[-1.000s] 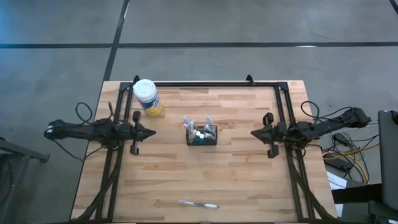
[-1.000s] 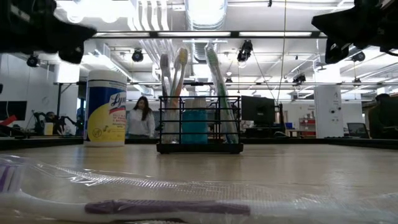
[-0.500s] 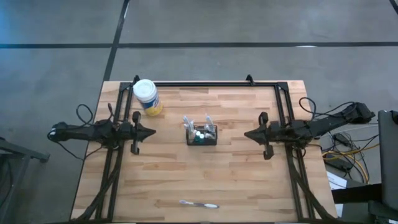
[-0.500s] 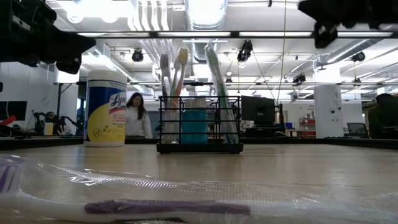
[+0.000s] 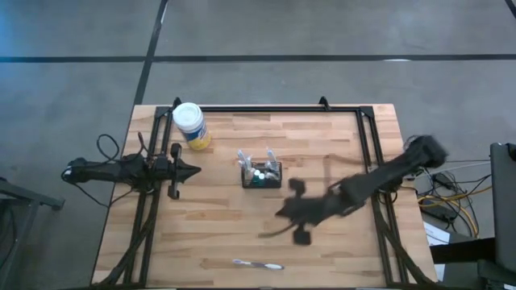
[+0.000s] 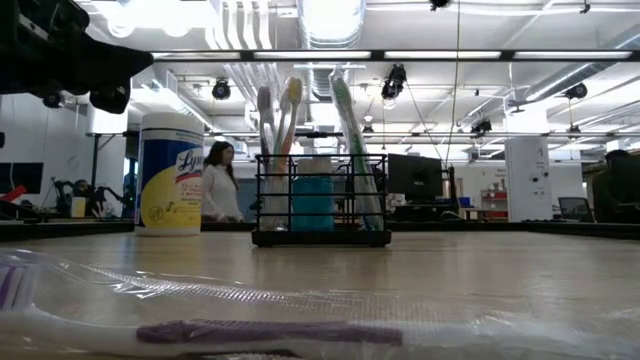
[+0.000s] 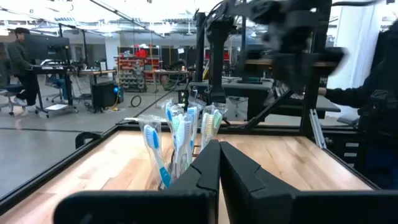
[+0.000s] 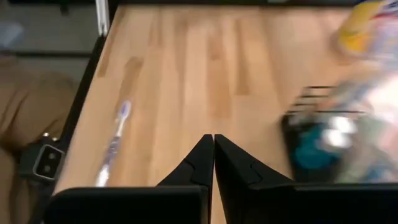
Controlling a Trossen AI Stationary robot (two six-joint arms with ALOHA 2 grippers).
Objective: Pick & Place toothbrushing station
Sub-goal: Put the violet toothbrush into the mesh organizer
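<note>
The toothbrushing station (image 5: 262,175) is a small black wire caddy that stands on its base at the table's middle. It holds several wrapped toothbrushes and a teal item upright, and it also shows in the low view (image 6: 320,205), the left wrist view (image 7: 180,146) and the right wrist view (image 8: 329,140). My left gripper (image 5: 196,170) is shut and empty, left of the caddy and pointing at it. My right gripper (image 5: 280,214) is shut and empty, above the table just near-right of the caddy.
A white-capped, yellow-labelled round jar (image 5: 190,126) stands at the far left. A wrapped toothbrush (image 5: 258,264) lies flat by the near edge and also shows in the right wrist view (image 8: 112,146). A black frame (image 5: 266,108) runs along the far and side edges. A person walks in the room behind (image 6: 218,180).
My right arm has swung fast from the table's right edge toward the middle and the near edge. It has turned and now reaches over the table beside the caddy. It has left the low view.
</note>
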